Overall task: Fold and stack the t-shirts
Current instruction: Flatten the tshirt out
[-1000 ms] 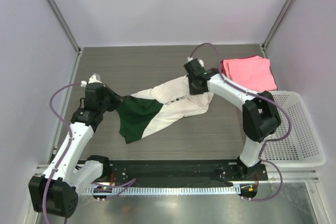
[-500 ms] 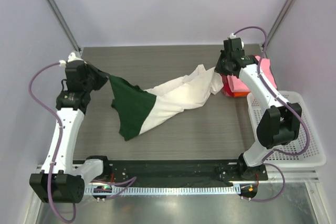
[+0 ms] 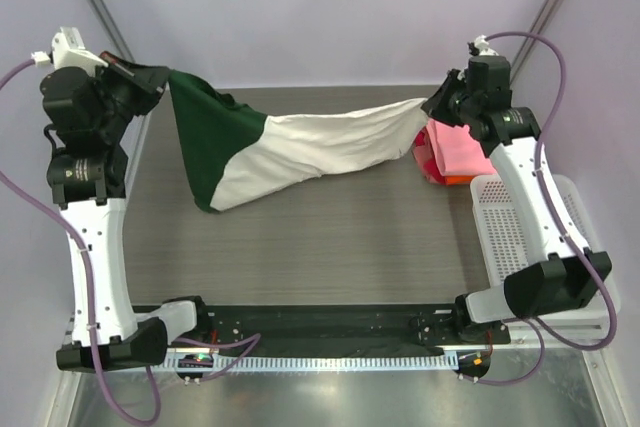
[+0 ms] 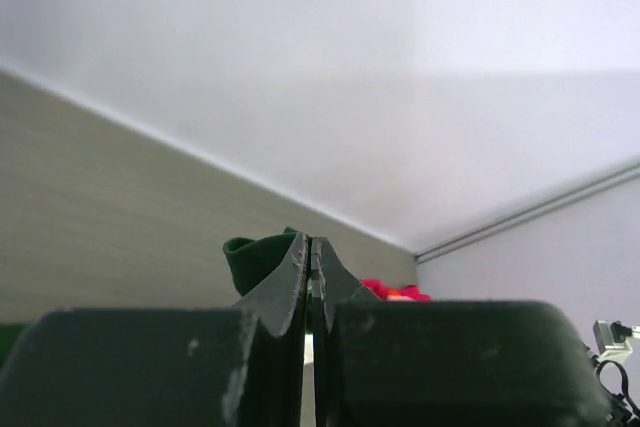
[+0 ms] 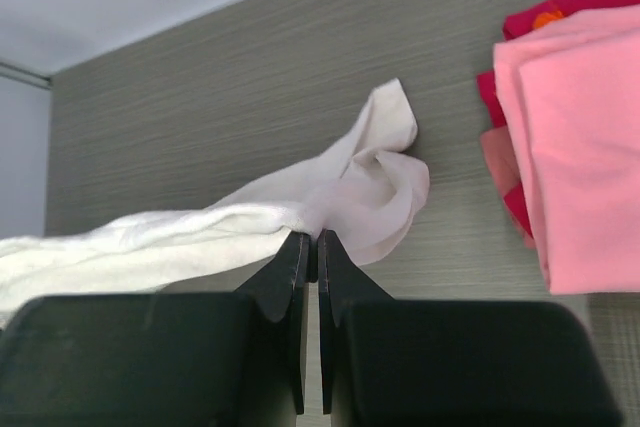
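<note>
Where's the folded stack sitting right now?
In the top view, the folded stack, pink on top, lies at the table's far right, beside the right gripper and just beyond the white mesh basket.

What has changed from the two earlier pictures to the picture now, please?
Both arms swung apart and upward: the left gripper to the far left, the right gripper to the far right. The shirt, crumpled on the table before, now hangs stretched between them. Both stay shut on it. The pink stack and the basket did not move.
</note>
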Controlling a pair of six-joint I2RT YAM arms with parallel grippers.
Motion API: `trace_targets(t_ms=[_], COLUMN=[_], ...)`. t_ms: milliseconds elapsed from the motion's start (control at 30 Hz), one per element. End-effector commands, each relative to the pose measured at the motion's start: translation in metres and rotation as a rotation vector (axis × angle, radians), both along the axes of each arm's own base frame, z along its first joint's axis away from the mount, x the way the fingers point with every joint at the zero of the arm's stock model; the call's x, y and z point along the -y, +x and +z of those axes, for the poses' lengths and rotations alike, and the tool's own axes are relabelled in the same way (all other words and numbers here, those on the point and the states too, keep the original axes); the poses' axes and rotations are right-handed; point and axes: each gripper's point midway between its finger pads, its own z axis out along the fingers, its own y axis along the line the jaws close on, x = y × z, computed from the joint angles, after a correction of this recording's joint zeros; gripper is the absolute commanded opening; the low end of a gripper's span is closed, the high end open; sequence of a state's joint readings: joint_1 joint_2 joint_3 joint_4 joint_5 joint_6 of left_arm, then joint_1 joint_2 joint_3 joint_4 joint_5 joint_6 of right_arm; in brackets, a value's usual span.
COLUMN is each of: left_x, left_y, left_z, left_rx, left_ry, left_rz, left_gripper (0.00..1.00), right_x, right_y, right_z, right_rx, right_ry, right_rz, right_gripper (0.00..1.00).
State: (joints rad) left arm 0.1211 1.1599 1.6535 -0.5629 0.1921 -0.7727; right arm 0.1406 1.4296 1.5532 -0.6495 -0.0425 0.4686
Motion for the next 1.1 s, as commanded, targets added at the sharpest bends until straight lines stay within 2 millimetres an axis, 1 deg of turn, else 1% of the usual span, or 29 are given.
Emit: trace_targets(t_ms=[0, 33, 67, 100, 133, 167, 233, 267, 300, 333, 367, 400, 467, 500, 533, 567, 667, 700, 733, 767, 800, 833, 867, 900, 933, 967, 1000, 1033, 1067], left_x=[0.018, 0.020, 0.022, 0.023, 0.024, 0.027, 0.030, 0.033, 0.037, 0.042, 0.044, 0.047, 0.048, 0.049, 0.048, 0.047, 0.035, 0.029, 0.027, 0.026, 0.025, 0.021, 0.019, 0.017, 0.013, 0.012, 0.012, 0.011, 0.011], left_y=[-0.035, -0.048, -0.060, -0.071, -0.080, -0.104, -0.128, -0.143, -0.168, -0.189, -0.204, -0.229, -0.249, -0.254, -0.251, -0.243, -0.192, -0.155, -0.141, -0.122, -0.102, -0.066, -0.041, -0.023, 0.013, 0.026, 0.034, 0.044, 0.048], left_z=[0.080, 0.094, 0.113, 0.123, 0.132, 0.152, 0.172, 0.182, 0.194, 0.208, 0.215, 0.227, 0.241, 0.250, 0.251, 0.252, 0.245, 0.238, 0.238, 0.234, 0.230, 0.217, 0.204, 0.198, 0.178, 0.173, 0.173, 0.172, 0.184], left_rx=[0.252, 0.299, 0.349, 0.381, 0.409, 0.474, 0.555, 0.598, 0.662, 0.737, 0.784, 0.848, 0.905, 0.923, 0.915, 0.908, 0.839, 0.784, 0.767, 0.739, 0.718, 0.666, 0.625, 0.610, 0.550, 0.536, 0.533, 0.524, 0.547], left_ry=[0.064, 0.076, 0.091, 0.108, 0.118, 0.136, 0.160, 0.170, 0.181, 0.200, 0.207, 0.214, 0.224, 0.226, 0.220, 0.214, 0.172, 0.155, 0.141, 0.132, 0.119, 0.098, 0.069, 0.055, 0.037, 0.027, 0.020, 0.018, 0.020], left_rz=[-0.095, -0.099, -0.097, -0.095, -0.095, -0.094, -0.091, -0.095, -0.097, -0.106, -0.104, -0.097, -0.089, -0.087, -0.086, -0.086, -0.060, -0.057, -0.059, -0.069, -0.076, -0.086, -0.093, -0.099, -0.099, -0.102, -0.108, -0.113, -0.119], left_gripper=[0.00, 0.00, 0.00, 0.00, 0.00, 0.00, 0.00, 0.00, 0.00, 0.00, 0.00, 0.00, 0.00, 0.00, 0.00, 0.00, 0.00, 0.00, 0.00, 0.00, 0.00, 0.00, 0.00, 0.00, 0.00, 0.00, 0.00, 0.00, 0.00], right_x=[-0.010, -0.007, -0.006, -0.004, -0.003, -0.004, -0.006, -0.008, -0.008, -0.007, -0.005, -0.004, -0.001, 0.000, 0.000, 0.001, 0.001, 0.001, 0.001, -0.001, -0.004, -0.006, -0.009, -0.013, -0.022, -0.025, -0.028, -0.035, -0.037], right_y=[-0.028, -0.042, -0.051, -0.058, -0.075, -0.083, -0.101, -0.116, -0.125, -0.131, -0.143, -0.150, -0.161, -0.165, -0.165, -0.165, -0.147, -0.132, -0.123, -0.112, -0.091, -0.078, -0.066, -0.055, -0.030, -0.020, -0.011, 0.006, 0.010], right_z=[0.085, 0.103, 0.115, 0.124, 0.142, 0.151, 0.167, 0.178, 0.187, 0.192, 0.200, 0.208, 0.219, 0.226, 0.228, 0.231, 0.227, 0.221, 0.220, 0.216, 0.203, 0.196, 0.193, 0.187, 0.168, 0.166, 0.173, 0.162, 0.181], right_rx=[0.225, 0.275, 0.308, 0.335, 0.384, 0.408, 0.454, 0.490, 0.518, 0.537, 0.570, 0.593, 0.630, 0.650, 0.652, 0.657, 0.633, 0.605, 0.598, 0.582, 0.537, 0.513, 0.508, 0.492, 0.436, 0.432, 0.439, 0.403, 0.440], right_ry=[0.035, 0.038, 0.040, 0.045, 0.060, 0.068, 0.087, 0.096, 0.102, 0.100, 0.101, 0.101, 0.103, 0.106, 0.108, 0.109, 0.111, 0.110, 0.112, 0.115, 0.115, 0.120, 0.128, 0.144, 0.154, 0.161, 0.178, 0.187, 0.198], right_rz=[0.088, 0.086, 0.083, 0.081, 0.086, 0.093, 0.114, 0.137, 0.143, 0.146, 0.146, 0.147, 0.143, 0.142, 0.138, 0.130, 0.110, 0.096, 0.089, 0.088, 0.084, 0.082, 0.086, 0.091, 0.112, 0.118, 0.123, 0.145, 0.156], right_gripper=[0.01, 0.01, 0.01, 0.01, 0.01, 0.01, 0.01, 0.01, 0.01, 0.01, 0.01, 0.01, 0.01, 0.01, 0.01, 0.01, 0.01, 0.01, 0.01, 0.01, 0.01, 0.01, 0.01, 0.01, 0.01, 0.01, 0.01, 0.01, 0.01])
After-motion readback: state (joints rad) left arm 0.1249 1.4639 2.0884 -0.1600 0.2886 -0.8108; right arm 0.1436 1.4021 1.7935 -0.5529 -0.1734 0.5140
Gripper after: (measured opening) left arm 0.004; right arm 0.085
